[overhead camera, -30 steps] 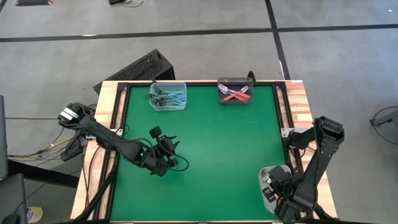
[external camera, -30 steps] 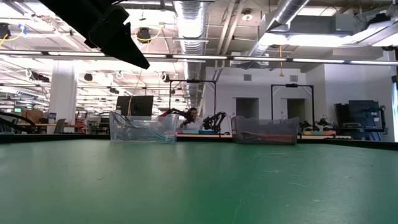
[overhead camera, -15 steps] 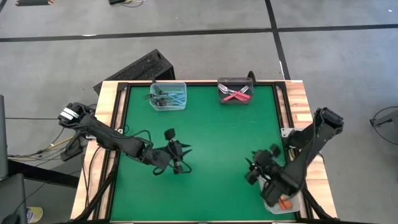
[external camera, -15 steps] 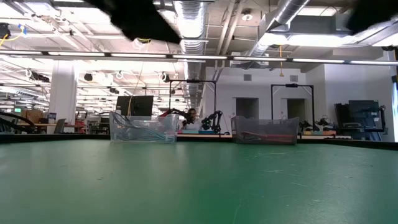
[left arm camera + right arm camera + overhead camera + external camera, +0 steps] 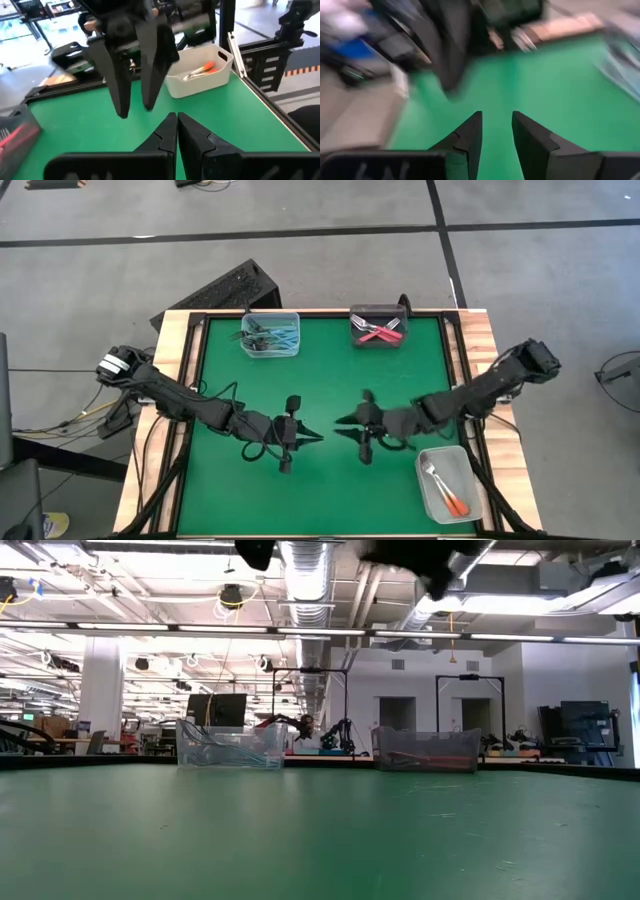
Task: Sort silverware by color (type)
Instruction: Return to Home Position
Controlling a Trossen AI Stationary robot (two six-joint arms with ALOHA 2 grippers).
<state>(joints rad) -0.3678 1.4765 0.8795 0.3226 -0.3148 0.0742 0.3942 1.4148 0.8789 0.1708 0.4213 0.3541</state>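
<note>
Blue-handled forks (image 5: 272,335) lie in a clear tub (image 5: 270,347) at the far edge. Red-handled forks (image 5: 377,333) lie in a dark tub (image 5: 378,340) beside it. An orange-handled fork (image 5: 452,498) lies in a white tub (image 5: 468,470) at the near right corner. My left gripper (image 5: 316,437) is shut on nothing and held level over the table's middle, its tips toward the right. My right gripper (image 5: 338,423) faces it tip to tip, open with nothing between its fingers (image 5: 470,131). In the left wrist view the left gripper (image 5: 176,120) is shut, with the right gripper (image 5: 135,107) just beyond.
The two grippers hang close together above bare green mat (image 5: 330,380), clear of all three tubs. A black rail (image 5: 195,380) and a wooden border (image 5: 170,380) frame the mat. In the low view the far tubs (image 5: 230,745) (image 5: 425,748) stand at the table's far edge.
My right gripper has swung from over the white tub at the near right corner to the table's middle, tipping from pointing down to nearly level. My left gripper has moved toward the right, tipped up to nearly level and shut. The two now face each other.
</note>
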